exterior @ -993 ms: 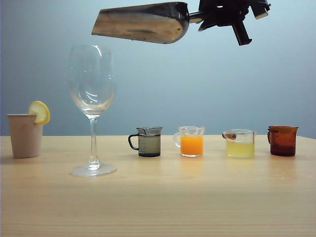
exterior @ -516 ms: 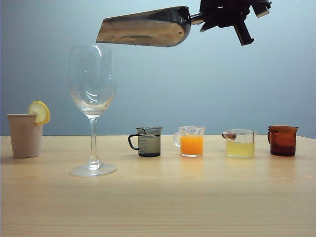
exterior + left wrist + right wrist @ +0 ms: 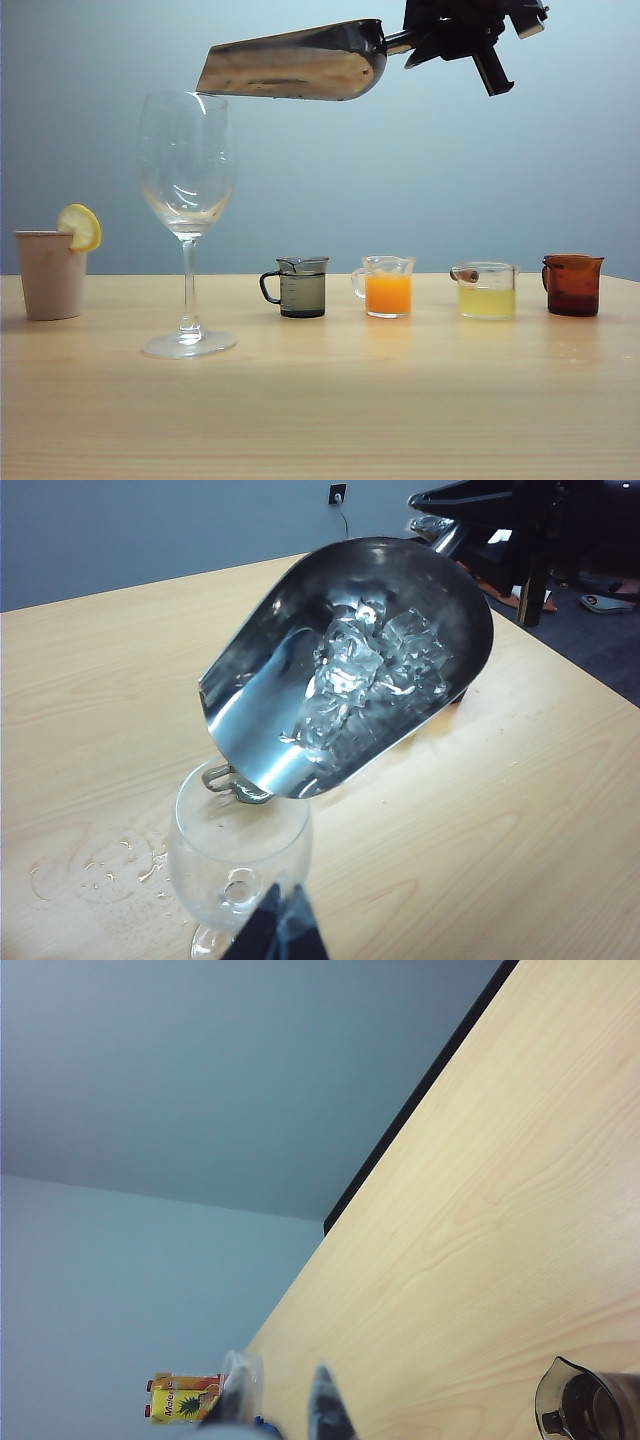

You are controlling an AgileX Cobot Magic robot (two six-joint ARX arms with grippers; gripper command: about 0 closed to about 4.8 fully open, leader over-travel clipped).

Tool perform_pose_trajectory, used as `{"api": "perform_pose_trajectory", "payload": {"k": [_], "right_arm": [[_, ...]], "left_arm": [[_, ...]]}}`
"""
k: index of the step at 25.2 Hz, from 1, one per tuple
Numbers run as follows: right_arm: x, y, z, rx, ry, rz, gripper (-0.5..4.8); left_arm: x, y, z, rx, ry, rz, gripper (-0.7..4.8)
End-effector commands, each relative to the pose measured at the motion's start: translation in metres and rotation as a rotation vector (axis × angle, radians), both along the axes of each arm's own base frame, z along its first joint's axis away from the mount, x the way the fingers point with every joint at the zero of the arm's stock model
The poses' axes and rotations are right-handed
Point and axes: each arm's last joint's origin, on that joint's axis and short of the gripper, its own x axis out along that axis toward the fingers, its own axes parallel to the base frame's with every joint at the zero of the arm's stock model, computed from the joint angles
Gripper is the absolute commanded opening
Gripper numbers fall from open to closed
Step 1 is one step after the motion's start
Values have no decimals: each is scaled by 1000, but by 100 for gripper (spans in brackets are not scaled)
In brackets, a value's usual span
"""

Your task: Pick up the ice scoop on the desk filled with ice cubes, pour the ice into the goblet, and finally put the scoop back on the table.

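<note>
My right gripper (image 3: 418,40) is shut on the short handle of the shiny ice scoop (image 3: 295,65) and holds it high above the desk (image 3: 320,410). The scoop tilts with its open mouth down toward the goblet (image 3: 187,180), its lip just above the rim. In the left wrist view the ice cubes (image 3: 365,675) lie heaped inside the ice scoop (image 3: 270,695), over the mouth of the goblet (image 3: 235,845), whose bowl looks empty. My left gripper (image 3: 278,925) is shut and holds nothing, close beside the goblet. In the right wrist view the right gripper (image 3: 280,1400) shows only its tips.
A beige cup with a lemon slice (image 3: 50,275) stands left of the goblet. To the right stand small jugs in a row: grey (image 3: 300,288), orange (image 3: 387,288), yellow (image 3: 486,292), brown (image 3: 573,285). Water drops (image 3: 110,865) wet the wood near the goblet's foot.
The scoop has shifted slightly to the right and its mouth has dipped lower toward the goblet's rim. The ice stays in the scoop. The left gripper has not moved.
</note>
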Motion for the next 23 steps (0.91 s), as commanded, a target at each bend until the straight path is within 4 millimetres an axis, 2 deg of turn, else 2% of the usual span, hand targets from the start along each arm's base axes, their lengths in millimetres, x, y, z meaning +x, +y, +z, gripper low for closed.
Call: {"api": "perform_pose_trajectory", "payload": {"k": [1,18,23], "right_arm": [[0,1,9,28,-47,0,-5],[-2,3,10,-7,-73,-2,-5],[-1,4,17,-34,-108,2,-4]], "left_arm": [[0,0,2,0,-16,-1,-6],[0,0,2,2,-13,-2,-6],[0,0,2,1,-13,-2,-6]]}}
